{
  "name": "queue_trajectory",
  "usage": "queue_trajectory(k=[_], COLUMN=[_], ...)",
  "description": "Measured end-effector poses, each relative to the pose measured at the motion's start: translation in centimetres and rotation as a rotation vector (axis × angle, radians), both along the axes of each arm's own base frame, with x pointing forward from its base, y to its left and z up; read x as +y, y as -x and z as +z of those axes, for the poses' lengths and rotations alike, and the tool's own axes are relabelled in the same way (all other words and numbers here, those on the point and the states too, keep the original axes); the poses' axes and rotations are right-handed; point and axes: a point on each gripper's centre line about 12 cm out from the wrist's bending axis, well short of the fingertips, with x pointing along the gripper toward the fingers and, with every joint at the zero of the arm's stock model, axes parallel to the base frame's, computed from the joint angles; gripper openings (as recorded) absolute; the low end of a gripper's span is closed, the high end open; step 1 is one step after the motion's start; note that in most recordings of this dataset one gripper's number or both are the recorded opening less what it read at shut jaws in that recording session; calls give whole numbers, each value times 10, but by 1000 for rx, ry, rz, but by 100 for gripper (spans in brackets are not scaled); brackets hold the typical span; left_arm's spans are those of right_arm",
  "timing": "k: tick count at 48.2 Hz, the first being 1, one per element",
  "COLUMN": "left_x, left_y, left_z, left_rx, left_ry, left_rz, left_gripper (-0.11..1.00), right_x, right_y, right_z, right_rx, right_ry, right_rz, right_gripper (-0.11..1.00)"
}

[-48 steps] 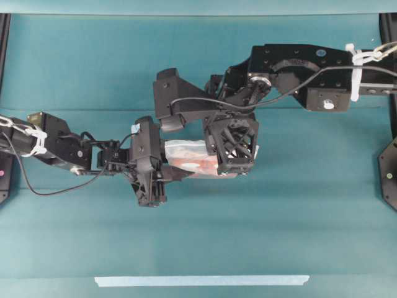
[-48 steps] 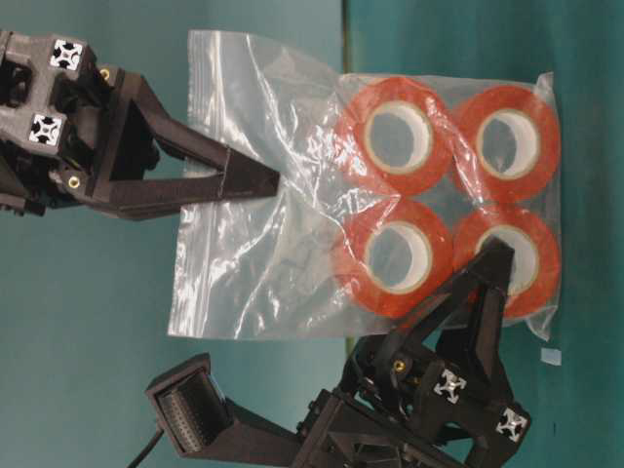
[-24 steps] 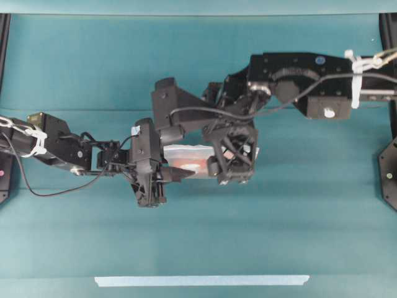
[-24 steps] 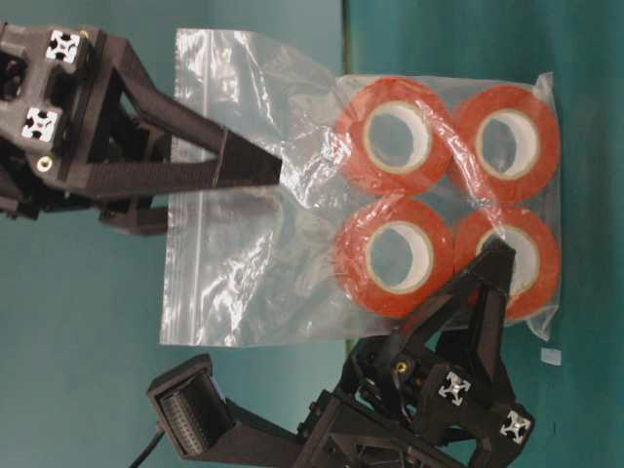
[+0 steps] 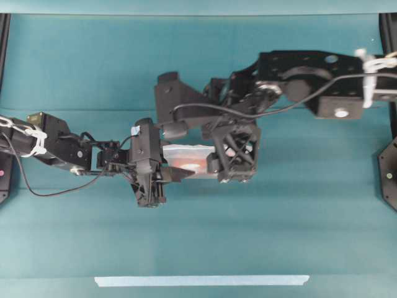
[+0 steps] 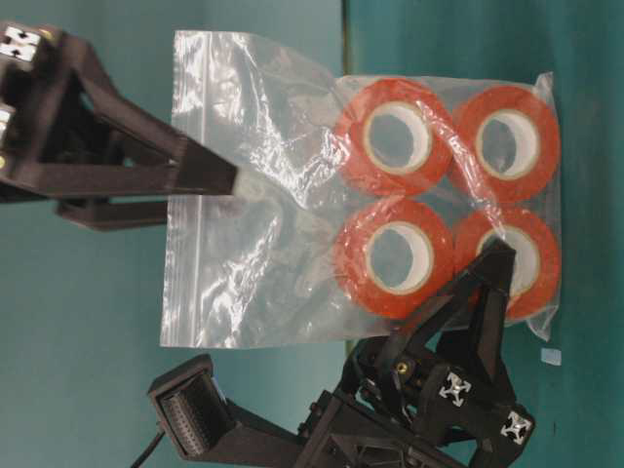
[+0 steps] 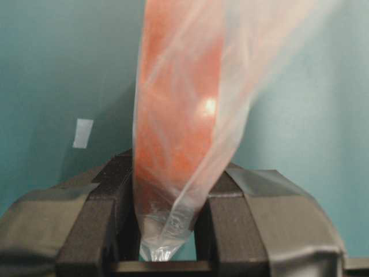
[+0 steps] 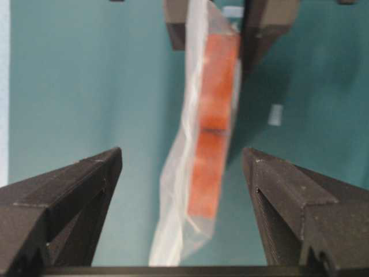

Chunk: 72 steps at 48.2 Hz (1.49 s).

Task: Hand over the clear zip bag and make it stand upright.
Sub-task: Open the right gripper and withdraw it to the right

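The clear zip bag (image 6: 263, 253) stands on edge with its zip strip away from the table and four orange-red tape rolls (image 6: 395, 136) in its lower half. My left gripper (image 6: 495, 268) is shut on the bag's side at one of the rolls; in the left wrist view the bag (image 7: 179, 115) is pinched between its fingers (image 7: 101, 231). My right gripper (image 6: 205, 193) is open at the zip end. In its wrist view the bag (image 8: 207, 144) hangs untouched between the spread jaws of the right gripper (image 8: 181, 154). From overhead, the bag (image 5: 186, 156) lies between the left gripper (image 5: 177, 169) and the right gripper (image 5: 231, 162).
A pale blue tape strip (image 5: 201, 280) runs along the teal table's front. A small tape scrap (image 6: 551, 356) lies on the cloth near the bag. Black frame parts (image 5: 389, 174) stand at the table's side edges.
My right gripper has opened and let go of the bag's upper part, then drawn back from it. The left gripper keeps its grip and the bag has stayed in place.
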Motion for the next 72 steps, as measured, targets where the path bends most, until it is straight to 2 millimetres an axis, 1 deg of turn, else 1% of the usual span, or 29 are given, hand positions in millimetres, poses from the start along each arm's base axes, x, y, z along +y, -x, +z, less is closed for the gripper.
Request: queue_trajectory(k=[3, 16, 20, 33, 47, 64, 72], left_x=[0, 0, 0, 0, 0, 0, 1], left_y=[0, 1, 1, 3, 4, 1, -1], left_z=[0, 0, 0, -1, -2, 0, 0], left_rx=[3, 6, 6, 11, 12, 40, 40], left_ry=[1, 0, -1, 0, 0, -1, -2], left_rz=[1, 0, -1, 0, 0, -1, 0], left_gripper=[21, 21, 21, 21, 21, 21, 21], right_x=[-1, -5, -5, -2, 0, 2, 3], right_y=[3, 17, 23, 43, 61, 82, 94], right_z=[5, 37, 44, 49, 57, 51, 48], right_rx=[-8, -76, -91, -108, -197, -327, -350], right_ry=[10, 27, 24, 19, 23, 33, 35], right_rz=[-13, -73, -85, -102, -118, -143, -146], right_gripper=[89, 89, 89, 89, 89, 89, 89])
